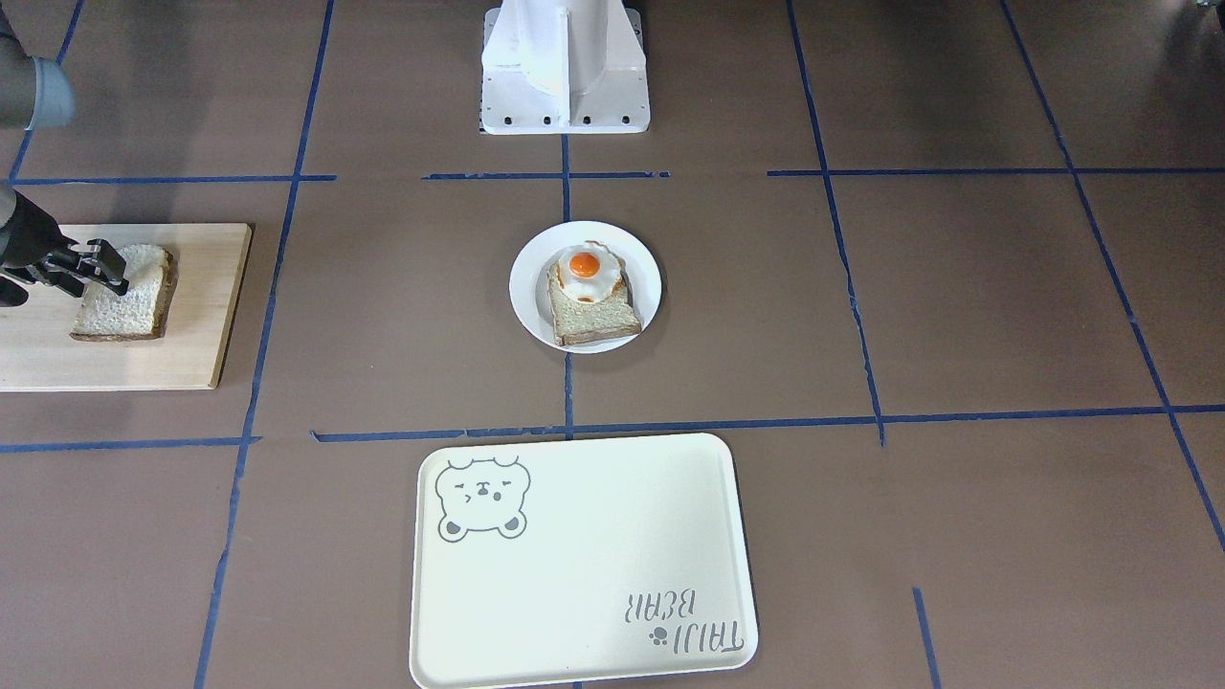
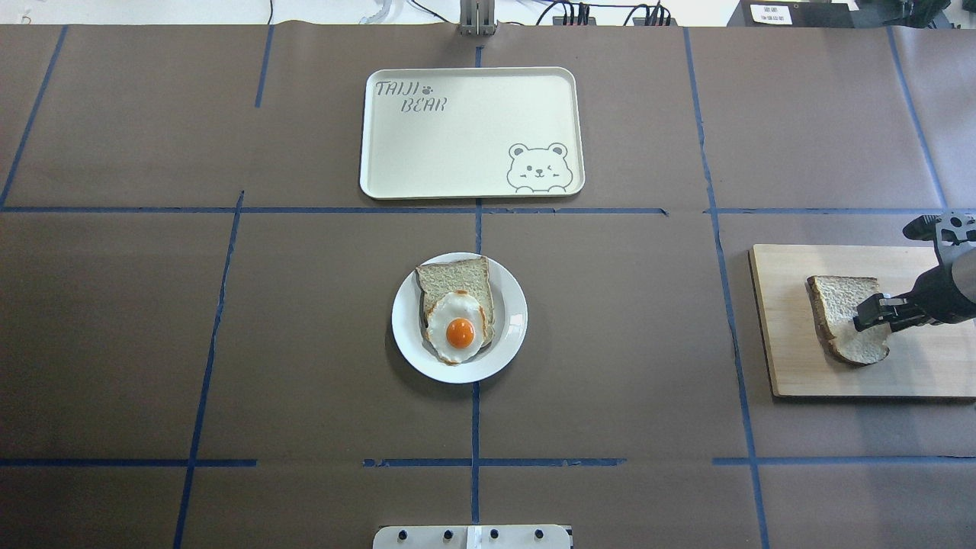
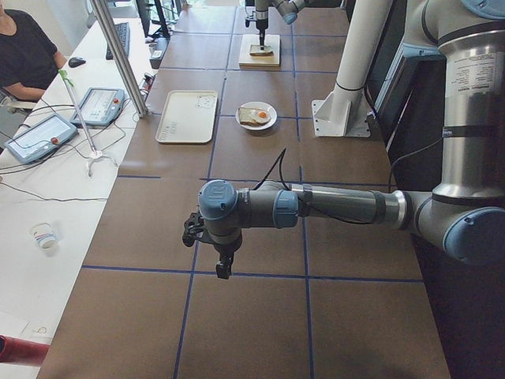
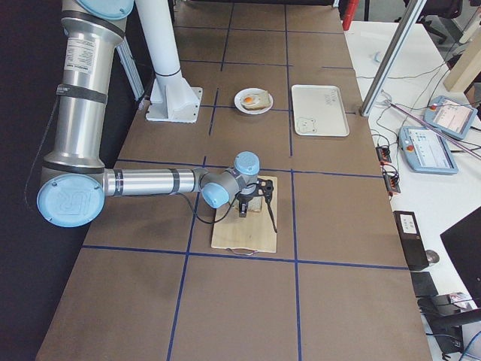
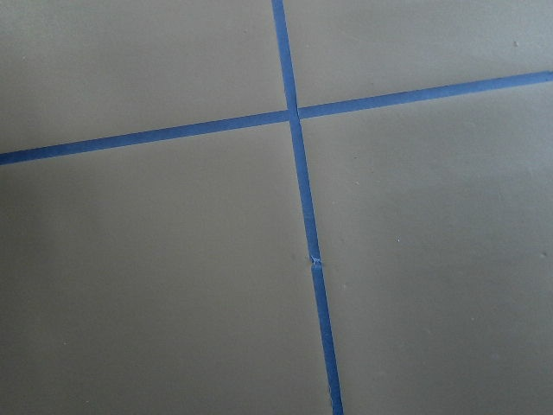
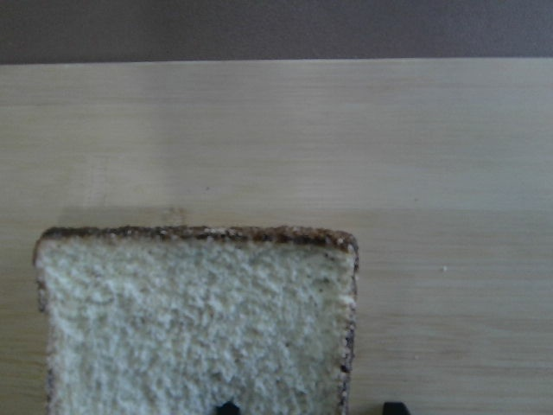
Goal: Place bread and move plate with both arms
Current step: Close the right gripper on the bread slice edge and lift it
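Looks like we're at the very first step here, the pickup. The bread (image 2: 839, 305) lies on the board (image 2: 801, 366) off on the robot's right, nowhere near where it needs to go, and the right gripper (image 2: 869, 315) is down low on it. In the middle of the table sits the plate (image 2: 408, 335) with an egg toast (image 2: 457, 328) on it, and I'd guess the bread goes on top of that. Further out, past the plate, is the tray (image 2: 457, 145), probably where the plate ends up once both arms get involved.

Next move as I read it: close on the slice, lift it clean off the board, then carry it across to the plate. Soft bread, so a gentle squeeze.

Gripper details: in the right wrist view the two fingertips (image 6: 226, 406) are apart, one over the crumb and the other just outside the side crust, so the jaws straddle that edge without pinching it yet. It's parted and holding nothing, as far as I can see.

The left gripper (image 3: 223, 264) hangs over bare table well away from everything. It only shows in the side view, so I can't tell whether it's parted or closed
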Controlling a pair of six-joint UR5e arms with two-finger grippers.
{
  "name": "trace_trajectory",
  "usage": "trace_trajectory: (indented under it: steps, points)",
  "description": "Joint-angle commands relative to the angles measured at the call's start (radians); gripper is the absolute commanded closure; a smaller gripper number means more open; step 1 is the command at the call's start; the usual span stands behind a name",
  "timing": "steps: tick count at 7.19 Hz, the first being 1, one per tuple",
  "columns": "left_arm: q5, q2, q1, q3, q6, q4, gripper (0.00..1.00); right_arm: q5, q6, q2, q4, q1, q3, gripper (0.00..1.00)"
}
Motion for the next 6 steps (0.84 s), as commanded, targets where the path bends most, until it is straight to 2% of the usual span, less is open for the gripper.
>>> trace_trajectory:
  steps: [1, 2, 6]
  points:
    - [0.001, 0.000, 0.000, -0.005, 0.000, 0.000, 0.00, 0.002, -0.001, -0.002, 0.000, 0.002, 0.005, 0.93]
    - [0.001, 0.000, 0.000, -0.005, 0.000, 0.000, 0.00, 0.004, -0.001, -0.003, 0.002, 0.003, 0.010, 0.97]
    - [0.001, 0.000, 0.001, -0.005, 0.000, 0.002, 0.00, 0.004, 0.001, -0.006, 0.000, 0.005, 0.016, 1.00]
